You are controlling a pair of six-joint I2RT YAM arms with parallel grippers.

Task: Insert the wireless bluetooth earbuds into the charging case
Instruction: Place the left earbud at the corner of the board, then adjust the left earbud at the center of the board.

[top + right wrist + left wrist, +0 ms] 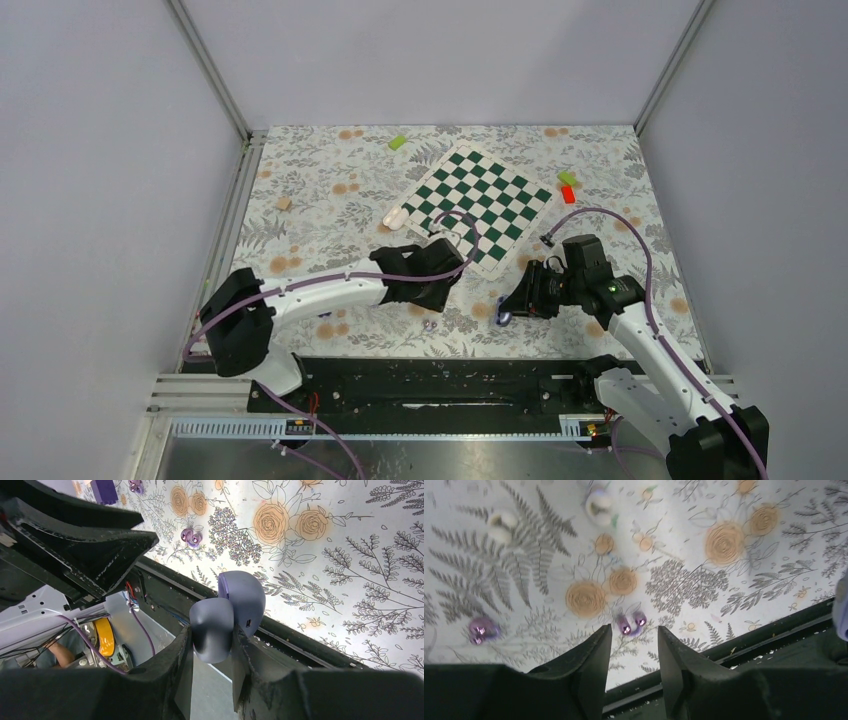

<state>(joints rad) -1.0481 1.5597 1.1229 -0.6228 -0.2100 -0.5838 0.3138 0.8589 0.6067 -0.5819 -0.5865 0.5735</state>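
At the near edge of the floral surface (330,180), we see the right fingers (240,670) clamped on the charging case (212,627). It is a lavender hinged shell held open, seen against the black rail (300,637). To its left, the left fingers (594,655) stand a little apart with nothing between them. One glossy purple earbud (631,622) lies on the surface just past their tips. The other earbud (481,629) lies apart from it, off to one side. Neither is in the case. Beyond them are two blurred whitish bits (501,525), too soft to identify. Farther back lies a green and white chessboard (480,195), with a pale oval object (397,217) just beside its left corner.
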